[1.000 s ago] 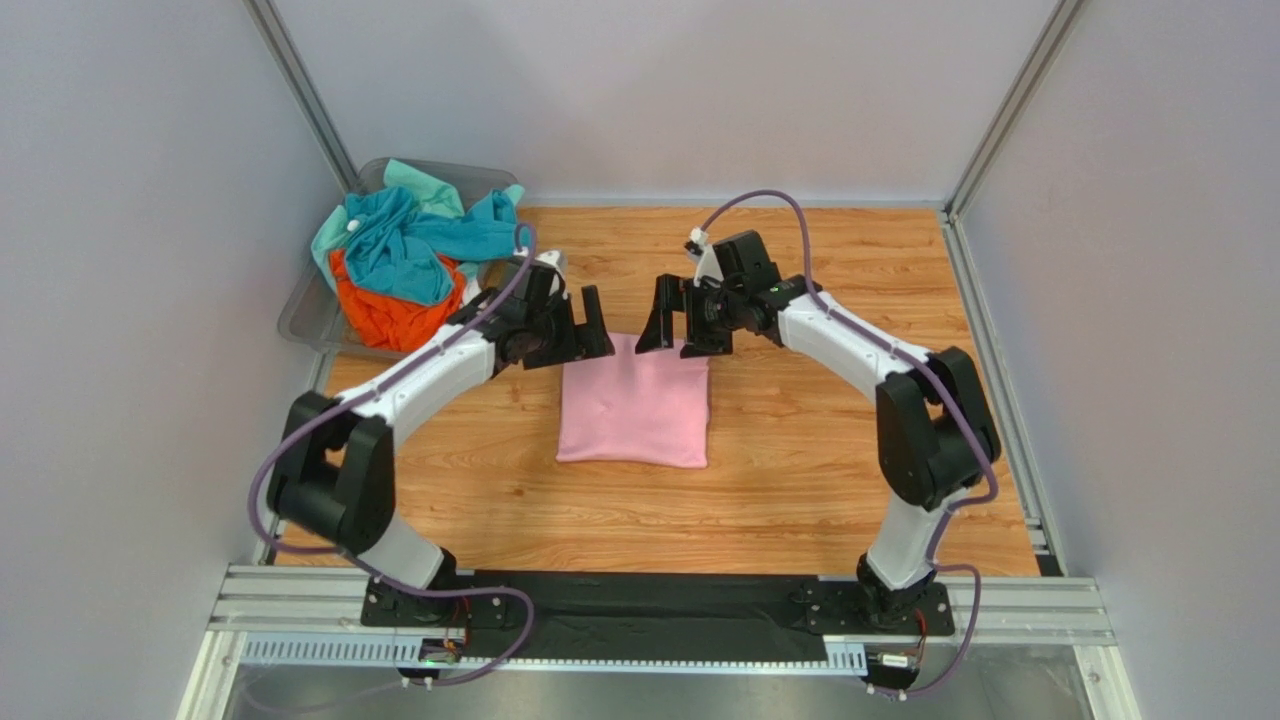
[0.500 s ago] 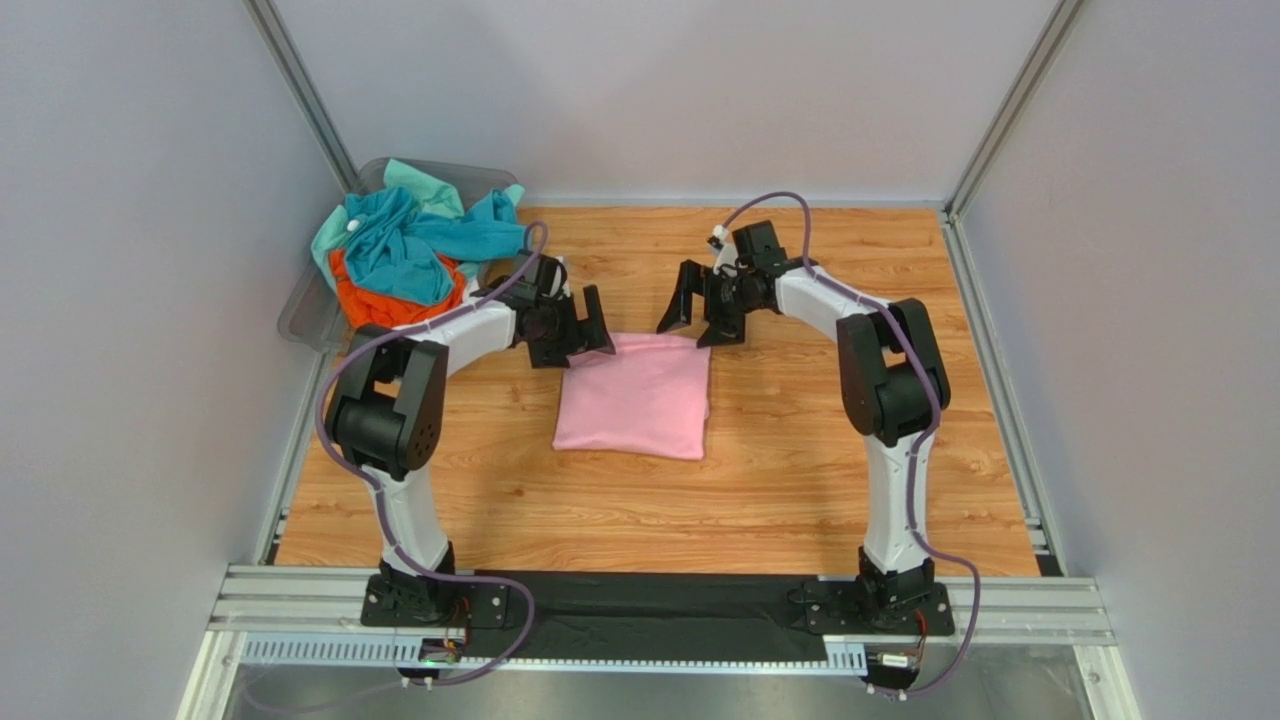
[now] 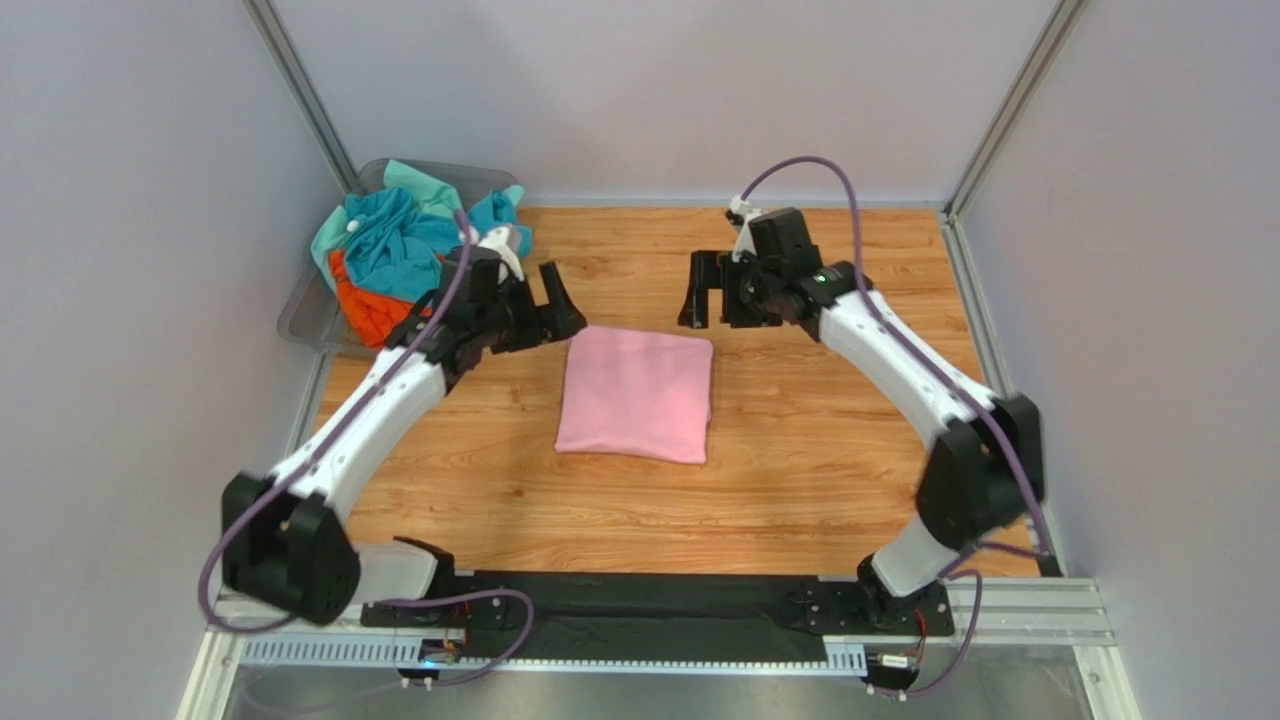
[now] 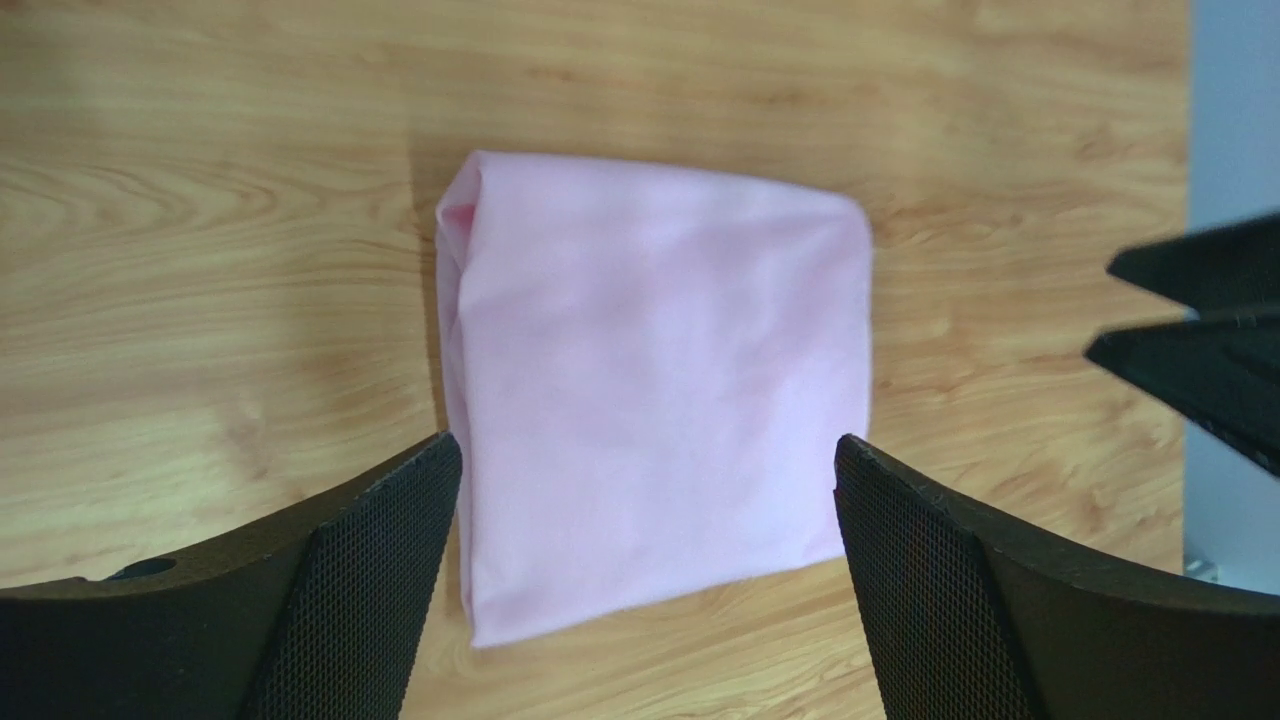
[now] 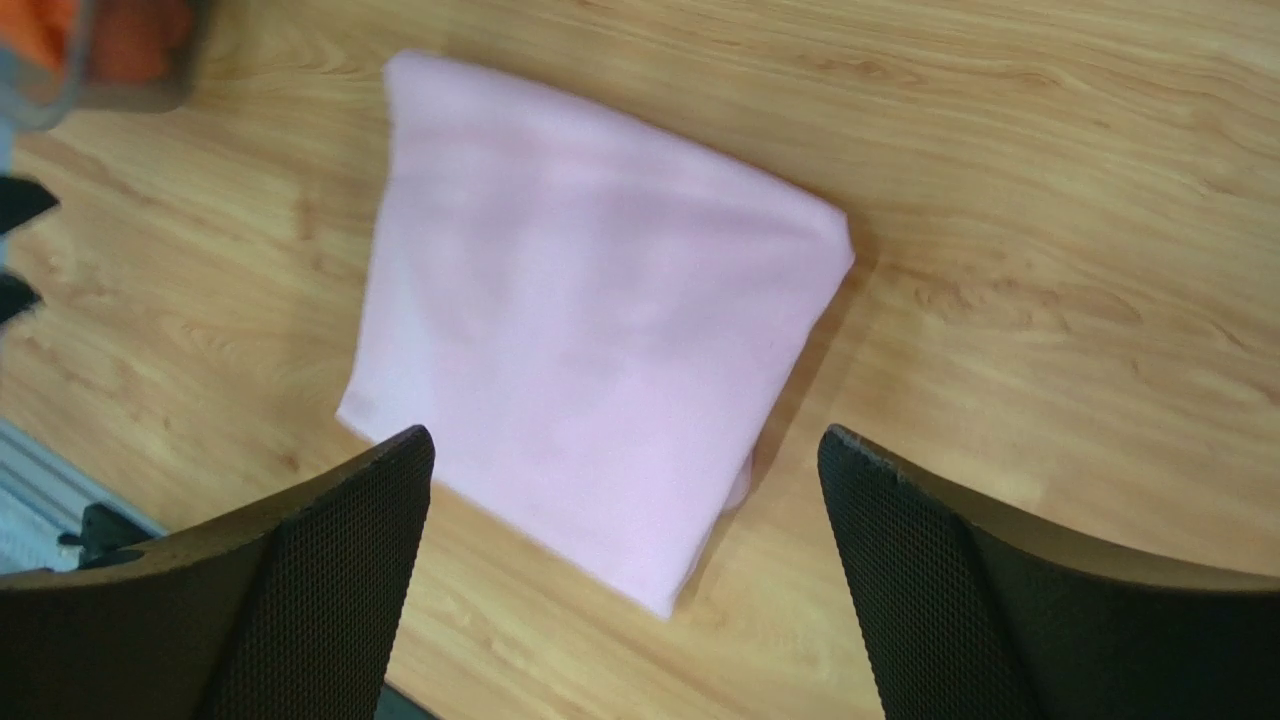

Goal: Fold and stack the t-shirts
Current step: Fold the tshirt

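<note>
Gaps separate left pincer [image 3: 537, 309], right pincer [image 3: 715, 296] and pink t-shirt [image 3: 636, 395].

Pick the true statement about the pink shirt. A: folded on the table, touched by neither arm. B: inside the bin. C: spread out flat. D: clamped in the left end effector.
A: the pink shirt lies folded on the table; the left end effector and right end effector hang open, clear of it.

Bright, even light; soft shadows

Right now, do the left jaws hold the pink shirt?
No, the left jaws stand open, apart from the pink shirt, which lies folded on the table.
</note>
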`<act>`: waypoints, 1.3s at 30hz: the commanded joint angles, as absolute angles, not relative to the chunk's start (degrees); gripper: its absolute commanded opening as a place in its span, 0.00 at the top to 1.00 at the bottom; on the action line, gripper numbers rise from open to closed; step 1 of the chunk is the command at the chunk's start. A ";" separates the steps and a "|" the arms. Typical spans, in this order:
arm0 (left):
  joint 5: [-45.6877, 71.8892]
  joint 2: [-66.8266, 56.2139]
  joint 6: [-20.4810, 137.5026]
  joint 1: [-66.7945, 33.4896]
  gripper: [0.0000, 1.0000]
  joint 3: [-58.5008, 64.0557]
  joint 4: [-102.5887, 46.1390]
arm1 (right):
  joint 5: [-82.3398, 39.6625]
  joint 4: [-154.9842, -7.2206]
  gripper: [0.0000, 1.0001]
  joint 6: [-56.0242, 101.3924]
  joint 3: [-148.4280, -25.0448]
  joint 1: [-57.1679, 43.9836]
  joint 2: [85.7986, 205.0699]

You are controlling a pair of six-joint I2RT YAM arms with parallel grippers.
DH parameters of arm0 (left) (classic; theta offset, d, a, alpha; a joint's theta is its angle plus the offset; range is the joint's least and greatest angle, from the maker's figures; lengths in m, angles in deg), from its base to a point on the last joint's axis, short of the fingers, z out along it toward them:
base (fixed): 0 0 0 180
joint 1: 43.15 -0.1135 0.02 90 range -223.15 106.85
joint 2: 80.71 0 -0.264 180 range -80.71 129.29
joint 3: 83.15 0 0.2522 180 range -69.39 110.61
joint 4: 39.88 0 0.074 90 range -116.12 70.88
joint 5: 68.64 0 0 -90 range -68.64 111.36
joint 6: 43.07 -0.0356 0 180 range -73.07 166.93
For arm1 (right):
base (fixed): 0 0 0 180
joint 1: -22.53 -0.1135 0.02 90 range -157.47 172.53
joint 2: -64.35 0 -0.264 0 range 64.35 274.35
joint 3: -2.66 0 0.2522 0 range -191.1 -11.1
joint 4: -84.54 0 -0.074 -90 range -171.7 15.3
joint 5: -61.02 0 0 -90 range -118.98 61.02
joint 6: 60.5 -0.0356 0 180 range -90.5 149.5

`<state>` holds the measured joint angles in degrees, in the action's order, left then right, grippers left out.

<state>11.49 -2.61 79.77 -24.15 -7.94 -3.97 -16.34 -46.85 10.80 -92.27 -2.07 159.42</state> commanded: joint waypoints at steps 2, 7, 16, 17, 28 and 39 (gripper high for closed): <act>21.27 -24.08 80.85 -24.26 0.00 -16.73 3.74 | -27.58 -51.09 0.00 5.61 -78.11 -4.45 142.60; 24.00 -39.98 85.95 -24.17 0.00 -26.75 7.71 | -19.15 -58.50 0.00 -1.35 -67.80 -3.83 139.85; 23.47 -42.50 89.21 -24.17 0.00 -35.55 6.42 | -21.75 -55.95 0.00 -3.46 -71.22 -9.01 151.27; 22.86 -41.18 89.03 -24.25 0.00 -35.73 5.44 | -22.47 -55.42 0.00 -3.63 -71.74 -9.45 152.23; 18.38 -23.59 85.78 -24.17 0.00 -34.58 -7.38 | -25.64 -53.66 0.00 -4.69 -74.47 -11.30 158.31; 11.70 -0.22 81.91 -24.17 0.07 -23.96 -14.77 | -28.89 -50.06 0.00 -4.43 -72.19 -11.39 151.72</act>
<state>14.77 -2.87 84.01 -24.15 -27.18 -10.59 -26.43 -51.26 -3.98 -72.18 -11.09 155.92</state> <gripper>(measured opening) 0.941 0.998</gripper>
